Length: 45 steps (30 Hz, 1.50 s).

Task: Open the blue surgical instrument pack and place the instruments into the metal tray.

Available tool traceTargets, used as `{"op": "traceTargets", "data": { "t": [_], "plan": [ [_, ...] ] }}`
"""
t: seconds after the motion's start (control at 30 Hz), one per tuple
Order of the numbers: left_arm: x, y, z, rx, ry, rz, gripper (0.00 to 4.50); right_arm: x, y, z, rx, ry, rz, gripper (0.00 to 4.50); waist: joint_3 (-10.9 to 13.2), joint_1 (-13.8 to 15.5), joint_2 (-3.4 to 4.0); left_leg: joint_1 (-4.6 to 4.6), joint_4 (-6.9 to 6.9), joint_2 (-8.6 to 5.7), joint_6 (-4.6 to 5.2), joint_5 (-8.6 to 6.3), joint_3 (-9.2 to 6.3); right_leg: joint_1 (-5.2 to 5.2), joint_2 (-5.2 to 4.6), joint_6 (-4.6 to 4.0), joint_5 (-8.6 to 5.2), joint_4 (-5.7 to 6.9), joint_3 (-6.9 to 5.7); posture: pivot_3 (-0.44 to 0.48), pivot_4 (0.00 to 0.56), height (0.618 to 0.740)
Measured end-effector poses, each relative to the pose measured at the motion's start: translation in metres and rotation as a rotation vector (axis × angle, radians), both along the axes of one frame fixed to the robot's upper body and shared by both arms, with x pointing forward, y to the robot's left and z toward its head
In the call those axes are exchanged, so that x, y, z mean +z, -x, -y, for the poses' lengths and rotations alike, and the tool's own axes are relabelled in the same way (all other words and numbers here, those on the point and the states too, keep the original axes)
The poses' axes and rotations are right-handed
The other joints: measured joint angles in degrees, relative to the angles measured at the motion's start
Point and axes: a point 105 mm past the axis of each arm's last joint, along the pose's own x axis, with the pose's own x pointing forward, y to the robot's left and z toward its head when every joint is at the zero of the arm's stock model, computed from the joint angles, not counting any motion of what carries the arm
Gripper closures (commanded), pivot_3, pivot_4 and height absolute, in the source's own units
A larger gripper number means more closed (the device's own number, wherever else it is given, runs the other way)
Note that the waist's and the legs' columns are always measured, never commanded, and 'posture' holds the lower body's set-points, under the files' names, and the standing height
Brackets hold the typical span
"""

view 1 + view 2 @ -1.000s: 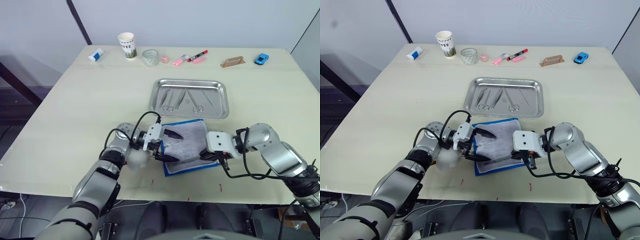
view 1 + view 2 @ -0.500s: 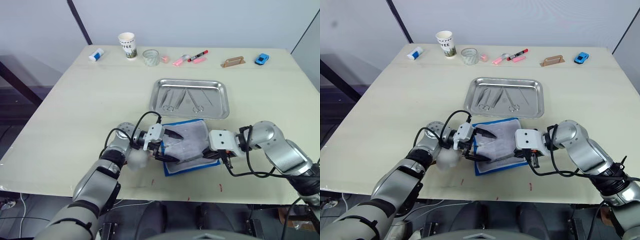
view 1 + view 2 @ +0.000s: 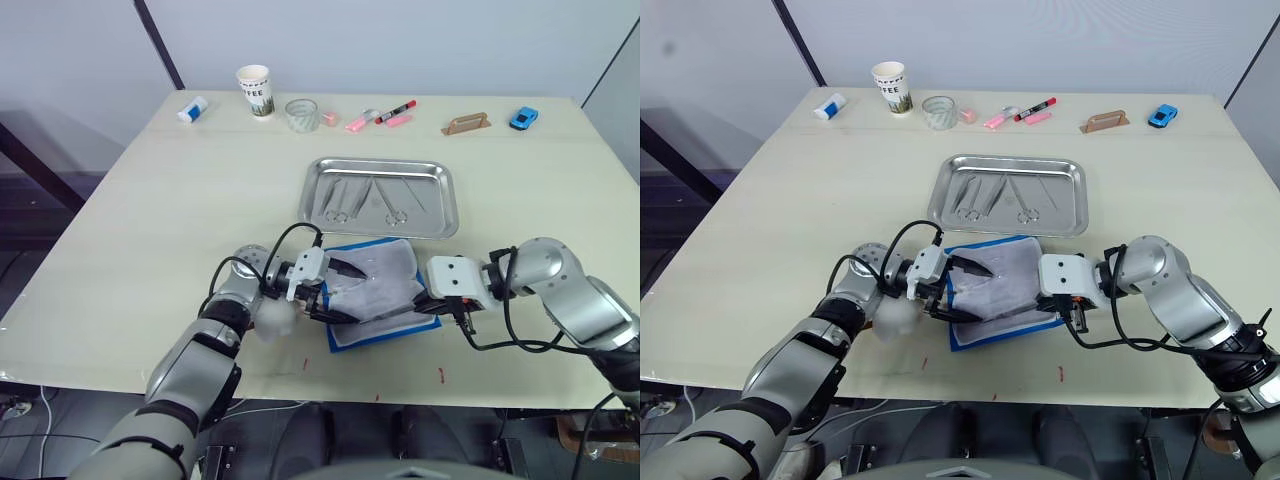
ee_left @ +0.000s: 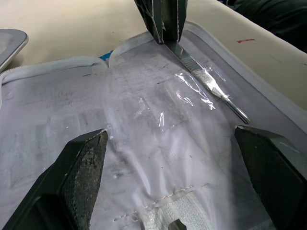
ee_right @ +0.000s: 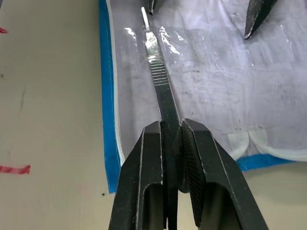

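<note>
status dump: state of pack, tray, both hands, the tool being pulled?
blue surgical instrument pack: open, lining up, flat on the table.
metal tray: upright, several instruments inside.
right hand: shut on slim silver tool.
slim silver tool: tip still under the pack's clear sleeve.
left hand: open, over the lining.
paper cup: upright.

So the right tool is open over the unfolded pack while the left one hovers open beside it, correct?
Not quite: the right tool is shut on a slim silver instrument, as the right wrist view shows. The rest holds: the blue surgical instrument pack lies unfolded, and the left tool hovers open over its lining.
</note>
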Motion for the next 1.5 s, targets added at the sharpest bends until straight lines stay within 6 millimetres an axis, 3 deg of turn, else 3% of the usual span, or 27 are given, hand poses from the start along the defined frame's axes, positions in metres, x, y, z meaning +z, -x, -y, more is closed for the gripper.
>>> {"op": "traceTargets", "data": {
  "t": [0.87,1.2,1.4,1.5],
  "plan": [
    [0.000,-0.001,0.000,0.003,0.003,0.002,0.00,0.007,-0.002,0.024,-0.058,0.012,0.021,4.48,0.0,0.0,0.00,0.02,0.01,0.00,0.00,0.00,0.02,0.00,-0.01,0.00,0.00,0.01,0.02,0.000,0.150,0.718],
    [-0.001,-0.001,0.000,0.006,0.006,0.005,0.00,0.030,-0.007,0.062,-0.148,0.018,0.101,4.48,0.0,0.1,0.05,0.05,0.01,-0.01,0.00,0.00,0.04,0.01,-0.01,0.01,0.00,0.01,0.04,0.000,0.150,0.718],
    [-0.001,-0.001,0.000,0.006,0.007,0.005,0.00,0.030,-0.007,0.071,-0.184,-0.012,0.081,4.48,0.0,0.1,0.05,0.04,0.01,-0.01,0.00,0.00,0.06,0.01,-0.01,0.01,0.00,0.01,0.07,0.000,0.150,0.718],
    [-0.001,-0.001,0.000,0.007,0.008,0.006,0.00,0.040,-0.013,0.075,-0.242,-0.084,0.088,4.48,0.0,0.1,0.05,0.05,0.01,-0.01,0.00,0.00,0.05,0.02,-0.01,0.01,0.01,0.01,0.06,0.000,0.150,0.718]
  ]
}}
